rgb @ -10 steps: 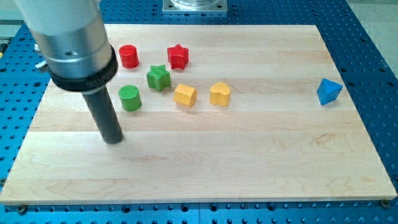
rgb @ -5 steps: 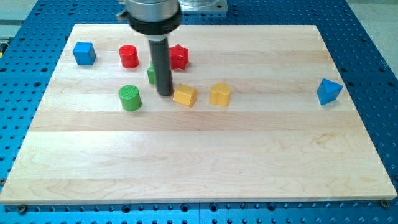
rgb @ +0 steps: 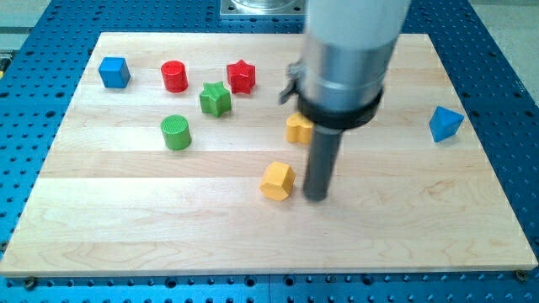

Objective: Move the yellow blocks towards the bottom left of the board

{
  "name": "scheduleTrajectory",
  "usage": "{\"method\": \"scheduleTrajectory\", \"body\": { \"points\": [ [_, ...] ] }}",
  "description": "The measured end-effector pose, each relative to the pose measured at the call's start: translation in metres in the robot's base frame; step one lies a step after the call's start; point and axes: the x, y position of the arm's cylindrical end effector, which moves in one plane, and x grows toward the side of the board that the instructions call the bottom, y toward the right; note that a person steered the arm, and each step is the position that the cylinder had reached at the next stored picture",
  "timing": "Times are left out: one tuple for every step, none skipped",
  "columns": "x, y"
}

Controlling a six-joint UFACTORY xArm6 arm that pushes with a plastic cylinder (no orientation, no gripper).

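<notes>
A yellow hexagonal block [rgb: 277, 180] lies near the middle of the board [rgb: 168, 227], a little below centre. My tip [rgb: 317, 197] stands just to its right, close beside it. A second yellow block [rgb: 296, 128] sits above, partly hidden behind the arm's body, so its shape is unclear.
A blue cube [rgb: 114, 71] is at the upper left. A red cylinder [rgb: 174, 76], a red star [rgb: 241, 76], a green star [rgb: 215, 99] and a green cylinder [rgb: 176, 132] stand in the upper left part. A blue block [rgb: 444, 124] is at the right.
My tip has swung from the left side of the yellow blocks to the right and down. The yellow hexagonal block has moved down and slightly right from its spot beside the other yellow block.
</notes>
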Motion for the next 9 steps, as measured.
{"method": "scheduleTrajectory", "body": {
  "points": [
    [-0.009, -0.061],
    [-0.003, -0.013],
    [-0.035, 0.045],
    [-0.054, -0.036],
    [-0.039, -0.145],
    [-0.020, -0.186],
    [0.006, -0.185],
    [0.009, -0.198],
    [-0.009, -0.201]
  ]
}}
